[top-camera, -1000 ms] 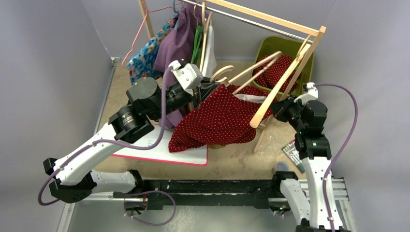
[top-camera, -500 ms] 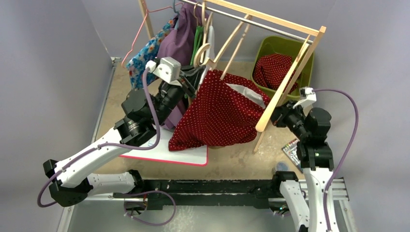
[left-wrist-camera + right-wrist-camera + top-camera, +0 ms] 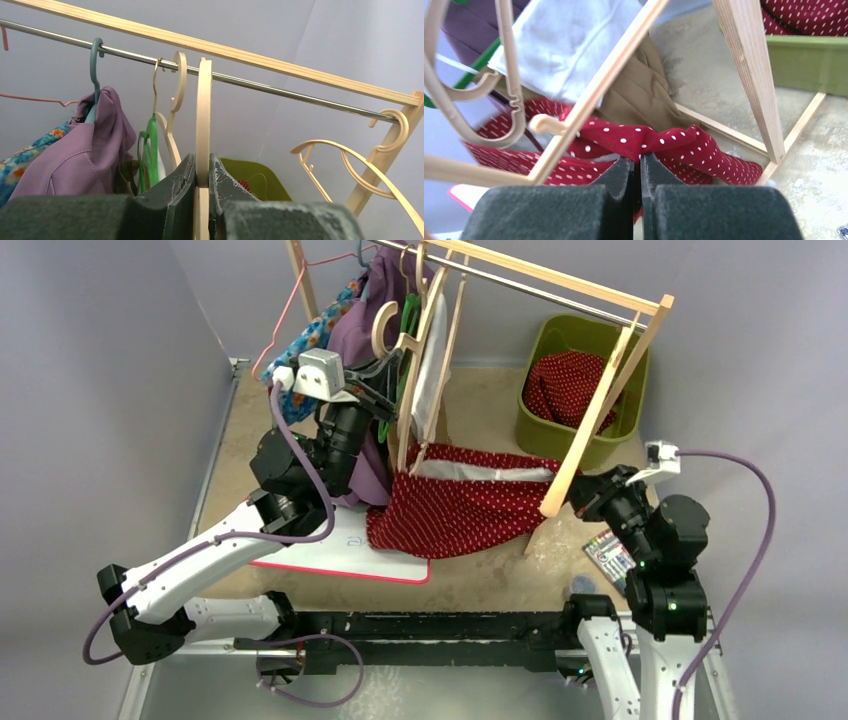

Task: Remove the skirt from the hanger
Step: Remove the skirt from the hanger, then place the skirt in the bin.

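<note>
- Skirt (image 3: 460, 508), red with white dots, is sagging low across the middle of the table. Its waistband is stretching from the foot of the hanger on the left to the right gripper on the right.
- Its lower edge is lying on the table and overlapping the right end of a white board (image 3: 330, 545).
- The left gripper (image 3: 202, 167) is clamping the pale hanger (image 3: 203, 100) by its neck. Its fingers are pressing tight on either side and holding the hook upright just under the metal rail (image 3: 300, 95) of the wooden rack (image 3: 560, 285).
- The hanger's arms are pointing steeply down toward the left end of the waistband. From the top view it is hard to tell whether the cloth is attached there.
- The right gripper (image 3: 640, 162) is pinching a fold at the skirt's edge, its fingers all but meeting with only cloth between them.
- That gripper is sitting just right of the rack's near right leg (image 3: 590, 410).
- A green bin (image 3: 535, 432) is standing at the far right, holding another red dotted garment (image 3: 565, 385).
- A purple garment (image 3: 365, 325) and a floral garment (image 3: 300, 350) are hanging from the rail at the far left, beside the held hanger.
</note>
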Robot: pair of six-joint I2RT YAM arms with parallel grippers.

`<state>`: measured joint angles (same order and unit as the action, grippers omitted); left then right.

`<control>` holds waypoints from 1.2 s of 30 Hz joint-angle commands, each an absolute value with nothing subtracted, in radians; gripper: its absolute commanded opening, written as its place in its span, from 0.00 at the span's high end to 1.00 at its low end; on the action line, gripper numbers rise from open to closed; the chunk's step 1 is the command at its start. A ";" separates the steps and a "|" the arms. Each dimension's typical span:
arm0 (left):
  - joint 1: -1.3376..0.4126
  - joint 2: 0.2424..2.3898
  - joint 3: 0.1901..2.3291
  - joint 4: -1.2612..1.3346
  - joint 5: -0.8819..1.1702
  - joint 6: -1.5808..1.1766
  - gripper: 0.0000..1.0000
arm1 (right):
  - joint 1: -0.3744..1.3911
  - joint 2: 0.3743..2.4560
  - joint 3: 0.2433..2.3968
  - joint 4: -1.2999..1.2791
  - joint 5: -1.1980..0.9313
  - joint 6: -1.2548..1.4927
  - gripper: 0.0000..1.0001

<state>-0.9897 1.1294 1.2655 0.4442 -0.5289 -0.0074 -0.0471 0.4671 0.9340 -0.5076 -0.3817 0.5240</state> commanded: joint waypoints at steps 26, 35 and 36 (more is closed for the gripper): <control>-0.991 1.126 1.275 0.361 -0.505 0.034 1.00 | -0.051 0.627 1.287 -0.572 0.370 0.384 1.00; -0.990 1.142 1.285 0.344 -0.488 -0.013 1.00 | -0.052 0.835 1.338 -0.493 0.448 0.412 1.00; -0.989 1.145 1.289 0.345 -0.488 -0.013 1.00 | -0.052 0.854 1.349 -0.482 0.450 0.416 1.00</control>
<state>-0.9897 1.1481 1.2709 0.3042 -0.5045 0.0132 -0.0471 0.8009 1.2701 -0.6056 0.3756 0.4103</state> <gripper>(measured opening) 0.090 0.012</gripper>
